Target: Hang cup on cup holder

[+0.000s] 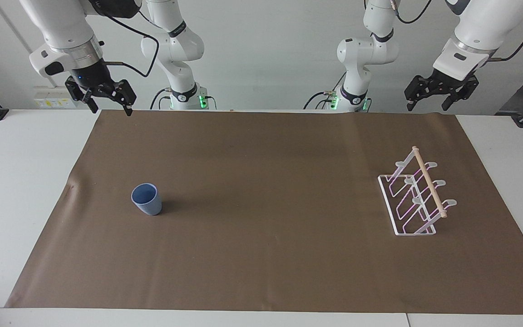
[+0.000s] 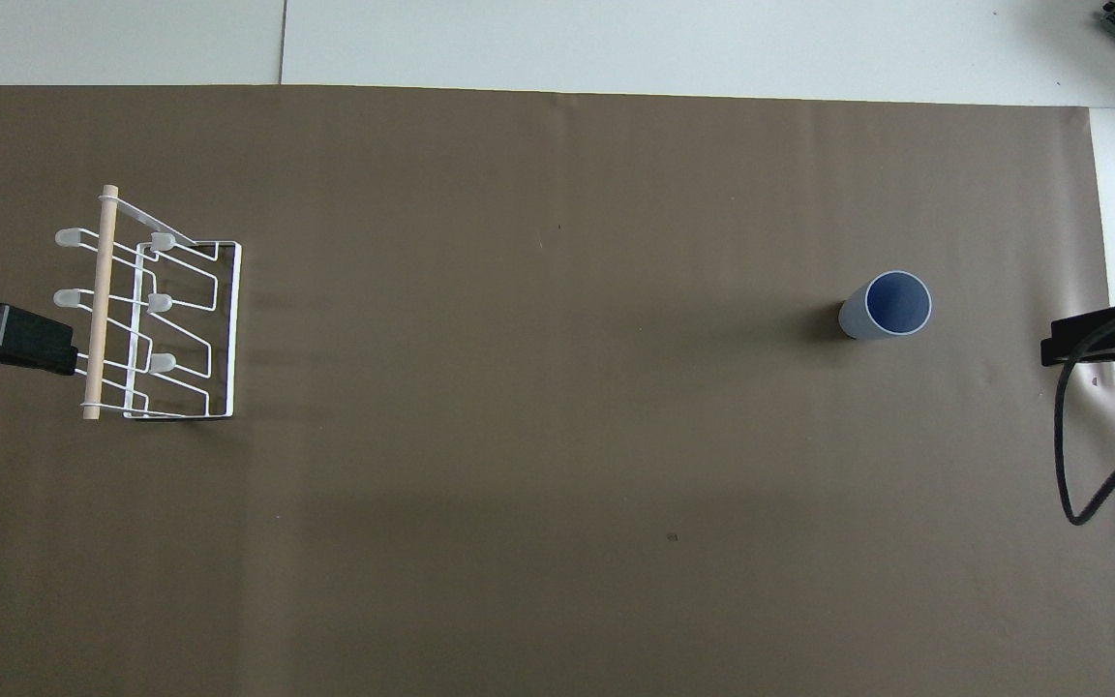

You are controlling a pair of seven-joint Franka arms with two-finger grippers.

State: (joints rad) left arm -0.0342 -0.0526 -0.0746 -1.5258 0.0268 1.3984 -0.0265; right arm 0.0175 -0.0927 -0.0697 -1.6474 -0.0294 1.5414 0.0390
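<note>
Overhead view first: the cup [image 2: 887, 307] stands upright on the brown mat [image 2: 557, 436], its mouth open to the ceiling and its light-blue wall tapering down to the base, toward the right arm's end of the surface [image 1: 12, 181]. Nothing touches it; bare mat lies all around it, and a soft shadow falls beside it toward the middle of the mat. Well apart from it, toward the left arm's end, sits the cup holder [image 2: 165, 319], a white wire rack with a rectangular base flat on the mat, slanted looped prongs with rounded tips, and a pale wooden dowel [image 1: 429, 182] running across its raised side. No cup hangs on any prong. Cup and holder lie at about the same distance from the robots. From where the facing camera looks, the right end effector [image 1: 108, 101] hangs in the air over the side edge of the mat at its own end, about as far from the robots as the cup, fingers pointing down and spread apart with nothing between them. The left end effector [image 1: 441, 97] hangs likewise over the mat's edge at the left arm's end, also about as far from the robots as the holder, its fingers apart and holding nothing. Both arms wait, raised well clear of the surface, neither one near the cup or the holder.
</note>
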